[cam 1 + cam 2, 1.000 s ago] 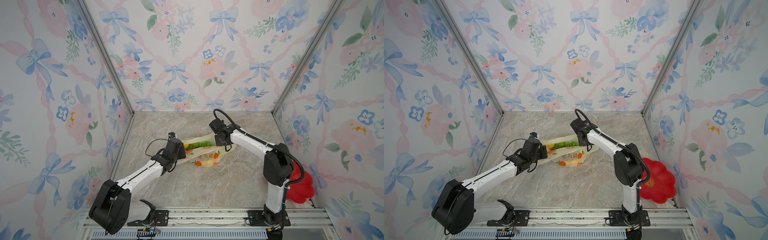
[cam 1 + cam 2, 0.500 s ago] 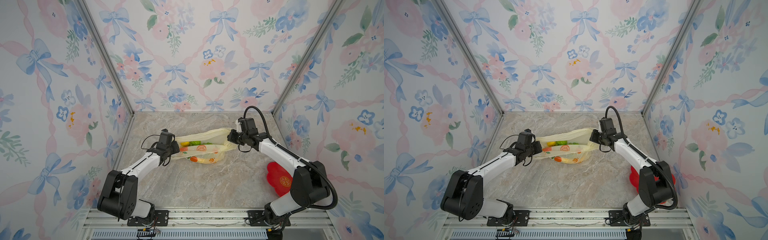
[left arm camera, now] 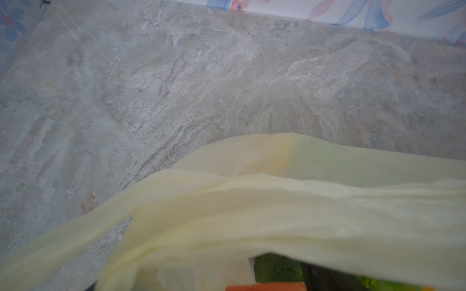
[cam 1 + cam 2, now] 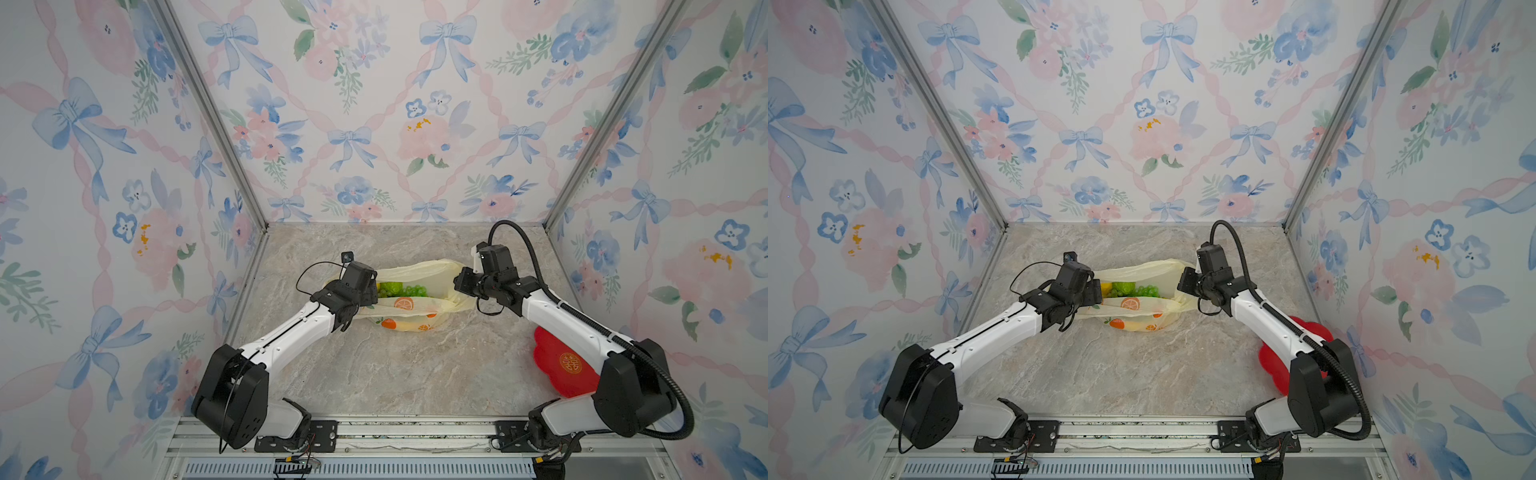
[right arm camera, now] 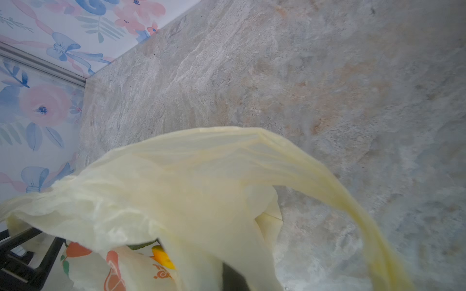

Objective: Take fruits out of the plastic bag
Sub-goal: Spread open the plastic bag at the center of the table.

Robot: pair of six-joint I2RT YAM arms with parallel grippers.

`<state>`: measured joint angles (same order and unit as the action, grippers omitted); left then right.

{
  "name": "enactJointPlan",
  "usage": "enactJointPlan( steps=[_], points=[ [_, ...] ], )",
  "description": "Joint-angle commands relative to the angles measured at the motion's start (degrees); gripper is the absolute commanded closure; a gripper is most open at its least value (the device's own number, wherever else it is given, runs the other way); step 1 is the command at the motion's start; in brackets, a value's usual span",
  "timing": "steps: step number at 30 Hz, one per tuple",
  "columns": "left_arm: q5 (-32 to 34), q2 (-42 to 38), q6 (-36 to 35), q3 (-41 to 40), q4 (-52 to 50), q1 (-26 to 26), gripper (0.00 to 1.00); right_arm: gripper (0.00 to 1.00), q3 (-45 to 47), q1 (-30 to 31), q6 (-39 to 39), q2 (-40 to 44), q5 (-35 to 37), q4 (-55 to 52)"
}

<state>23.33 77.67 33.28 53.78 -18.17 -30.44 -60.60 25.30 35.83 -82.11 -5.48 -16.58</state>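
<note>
In both top views I saw the plastic bag [image 4: 415, 272] lying near the middle of the desk [image 4: 395, 374], stretched between my two arms. My right hand [image 4: 458, 283] was pinched tight on the end of the bag nearest it and held that edge up off the desk. My left hand [image 4: 373, 291] sat at the bag's other end, and it was wide open. Green grapes [image 4: 409, 289] and a bumpy green fruit [image 4: 388, 286] lay inside the bag, just beside the left hand. A red plate [image 4: 557, 361] lay well apart, partly under my right arm.
</note>
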Motion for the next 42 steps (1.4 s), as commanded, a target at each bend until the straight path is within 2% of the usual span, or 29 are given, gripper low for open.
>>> enactJointPlan(
  steps=[1,3,8,11,14,19,22,31,34,37,39,42],
  points=[
    [1.6,-3.6,2.7,-1.4,-2.1,-0.3,0.11,1.00,0.1,3.0,-2.3,1.9,5.6,-2.8],
    [-0.8,-4.3,3.0,-1.1,-1.6,-1.6,0.13,1.00,0.0,4.2,-2.4,2.0,7.1,-3.2],
    [0.2,-3.7,6.9,0.0,-1.5,-7.6,0.10,1.00,-0.9,6.0,-2.1,0.8,8.0,-3.1],
    [2.9,0.2,5.8,1.1,-1.5,-8.3,0.07,1.00,-1.7,7.4,-2.3,0.2,9.0,-3.1],
    [8.1,5.7,3.5,4.0,-4.2,-7.9,0.07,1.00,-2.5,8.7,-2.8,-0.5,9.8,-3.4],
    [8.9,7.1,4.8,4.6,-5.1,-9.3,0.09,1.00,-2.5,8.9,-3.1,-0.1,11.2,-4.4],
    [9.9,4.5,5.7,3.0,-5.2,-10.7,0.11,1.00,-2.4,8.9,-3.3,0.4,11.5,-4.5],
    [2.1,-12.3,14.2,-5.5,-3.8,-11.2,0.18,1.00,-3.3,8.8,-3.6,-0.5,11.4,-4.7],
    [2.8,-15.0,14.4,-6.9,-2.9,-11.4,0.19,1.00,-3.4,8.8,-3.4,-0.8,11.1,-4.4],
    [8.1,-12.9,11.2,-5.9,-4.2,-12.1,0.24,1.00,-3.6,8.8,-3.4,-1.1,10.9,-4.5],
    [11.0,-7.8,9.8,-3.3,-7.4,-12.8,0.19,1.00,-3.6,8.8,-3.4,-1.0,10.8,-4.7],
    [10.3,-0.2,9.0,-0.1,-9.6,-13.5,0.14,1.00,-3.8,8.8,-3.5,-0.9,11.2,-5.1]
  ],
)
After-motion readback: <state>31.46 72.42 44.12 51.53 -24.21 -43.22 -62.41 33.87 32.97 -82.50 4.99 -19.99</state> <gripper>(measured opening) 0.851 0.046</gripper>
